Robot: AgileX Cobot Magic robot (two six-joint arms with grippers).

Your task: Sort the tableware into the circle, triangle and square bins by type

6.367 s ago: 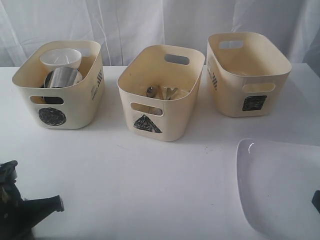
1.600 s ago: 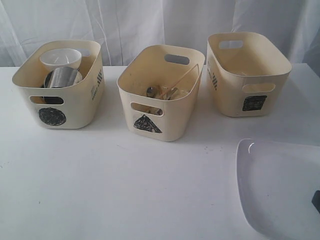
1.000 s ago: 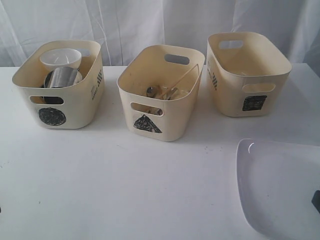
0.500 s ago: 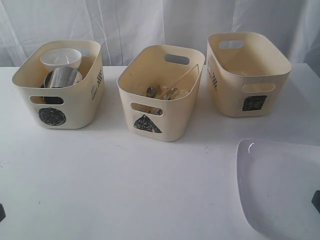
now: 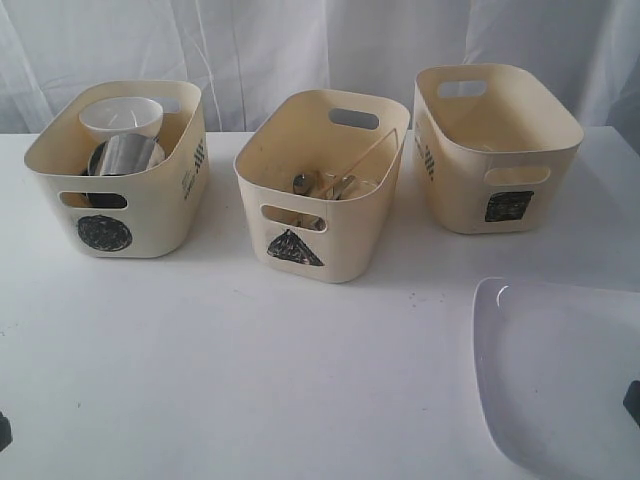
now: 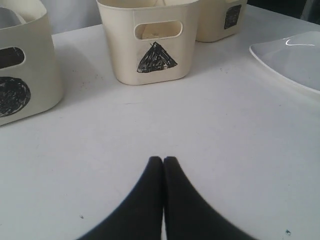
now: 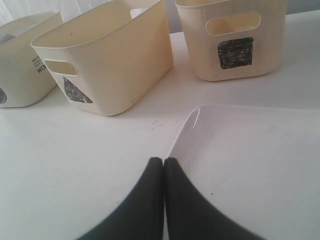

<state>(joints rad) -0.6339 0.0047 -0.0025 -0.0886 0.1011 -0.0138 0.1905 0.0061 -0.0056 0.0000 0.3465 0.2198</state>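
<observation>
Three cream tubs stand in a row at the back. The circle bin point(image 5: 118, 200) on the left holds a small white bowl point(image 5: 121, 116) and a steel mug point(image 5: 124, 155). Steel cutlery point(image 5: 322, 184) and a chopstick point(image 5: 365, 158) lie in the triangle bin point(image 5: 320, 235) in the middle. The square bin point(image 5: 497, 170) stands on the right. A large white plate point(image 5: 560, 370) lies at the front right. My left gripper point(image 6: 163, 160) is shut on nothing, over bare table in front of the triangle bin point(image 6: 150, 55). My right gripper point(image 7: 164, 161) is shut and empty at the plate's point(image 7: 250, 155) near edge.
A white curtain point(image 5: 300, 40) hangs behind the white table point(image 5: 250, 360). The dark tip of the left arm point(image 5: 3, 430) shows at the front left edge and the right arm point(image 5: 633, 400) at the front right edge.
The left arm has drawn back from the front left of the table until only a sliver shows. A chopstick now leans in the triangle bin. In the last second nothing else moves.
</observation>
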